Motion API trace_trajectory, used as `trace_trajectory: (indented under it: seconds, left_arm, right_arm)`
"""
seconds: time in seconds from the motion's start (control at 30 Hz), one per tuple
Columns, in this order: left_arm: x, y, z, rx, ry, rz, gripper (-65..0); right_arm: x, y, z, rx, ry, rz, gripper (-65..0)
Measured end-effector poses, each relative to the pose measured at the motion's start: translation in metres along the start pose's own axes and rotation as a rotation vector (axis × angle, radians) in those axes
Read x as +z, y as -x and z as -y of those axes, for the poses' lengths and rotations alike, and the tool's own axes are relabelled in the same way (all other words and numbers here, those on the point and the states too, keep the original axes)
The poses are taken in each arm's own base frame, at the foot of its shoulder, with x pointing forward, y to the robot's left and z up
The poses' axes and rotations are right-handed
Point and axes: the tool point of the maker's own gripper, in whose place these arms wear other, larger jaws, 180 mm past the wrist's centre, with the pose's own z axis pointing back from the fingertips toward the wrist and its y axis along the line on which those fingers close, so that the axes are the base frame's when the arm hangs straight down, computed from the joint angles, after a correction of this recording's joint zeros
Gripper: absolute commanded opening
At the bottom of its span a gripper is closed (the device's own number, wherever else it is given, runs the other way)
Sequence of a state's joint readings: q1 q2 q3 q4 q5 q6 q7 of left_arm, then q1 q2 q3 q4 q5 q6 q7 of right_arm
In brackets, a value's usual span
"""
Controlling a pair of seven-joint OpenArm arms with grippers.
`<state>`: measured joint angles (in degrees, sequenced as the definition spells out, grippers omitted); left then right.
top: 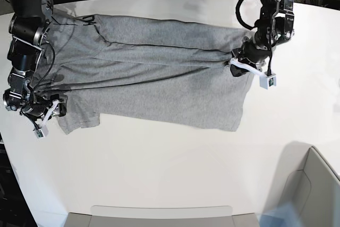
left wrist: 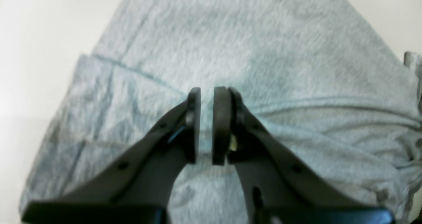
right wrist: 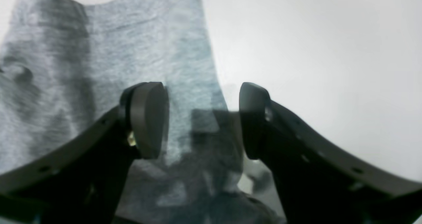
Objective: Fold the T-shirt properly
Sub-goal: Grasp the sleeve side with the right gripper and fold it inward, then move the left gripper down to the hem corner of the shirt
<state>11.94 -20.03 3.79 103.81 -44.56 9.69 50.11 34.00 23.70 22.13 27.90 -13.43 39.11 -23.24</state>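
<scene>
Spanning white table [top: 175, 158], T-shirt [top: 159, 89]

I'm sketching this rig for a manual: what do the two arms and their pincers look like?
Both arms are black, built from rounded cylindrical segments, with loose black cables running along them. Near each wrist sits a small white block. The left pincer has two dark grey curved fingers ending in flat, rounded black pads, with small holes along the fingers. The right pincer looks the same.

left tool [left wrist: 206, 125]: jaws nearly closed, narrow gap | T-shirt [left wrist: 230, 46]: grey, creased, beneath tool | table [left wrist: 29, 36]: white
</scene>
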Motion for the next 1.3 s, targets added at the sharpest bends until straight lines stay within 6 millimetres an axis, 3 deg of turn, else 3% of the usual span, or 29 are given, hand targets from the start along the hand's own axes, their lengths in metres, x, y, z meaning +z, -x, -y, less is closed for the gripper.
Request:
trace_trajectory:
  seconds: [0.2,0.47,0.53,0.67,0.77,0.87,1.03,1.17,1.3]
  left_arm:
    - [0.000,-0.003,0.001,-0.001,0.003,0.008,-56.5]
    - [0.000,-0.006,0.001,-0.004,0.003,0.013,-56.0]
    - [-0.002,-0.020,0.008,-0.011,0.017,0.031,-52.3]
    - [-0.015,-0.073,0.016,-0.015,0.030,0.123,-39.0]
    - [-0.033,-0.101,0.010,0.012,0.006,0.138,-34.4]
    - [-0.058,-0.117,-0.004,0.035,-0.025,0.100,-34.3]
    - [-0.089,-0.133,-0.017,-0.073,0.038,0.031,-34.4]
    - [-0.093,-0.140,-0.038,-0.133,-0.014,0.009,-34.4]
    - [-0.093,-0.140,-0.031,-0.239,0.023,0.006,-34.4]
  right_arm:
    - [-0.017,-0.018,-0.036,0.069,-0.047,0.026,-29.3]
    - [-0.018,-0.018,-0.037,0.069,-0.049,0.028,-29.3]
    - [-0.018,-0.019,-0.037,0.070,-0.046,0.028,-29.3]
    - [-0.018,-0.018,-0.036,0.071,-0.045,0.027,-29.3]
    - [-0.018,-0.018,-0.037,0.069,-0.046,0.026,-29.3]
    - [-0.018,-0.017,-0.037,0.066,-0.046,0.027,-29.3]
    - [-0.018,-0.015,-0.037,0.062,-0.046,0.038,-29.3]
    - [-0.018,-0.013,-0.036,0.061,-0.045,0.032,-29.3]
    - [-0.018,-0.014,-0.037,0.061,-0.046,0.035,-29.3]
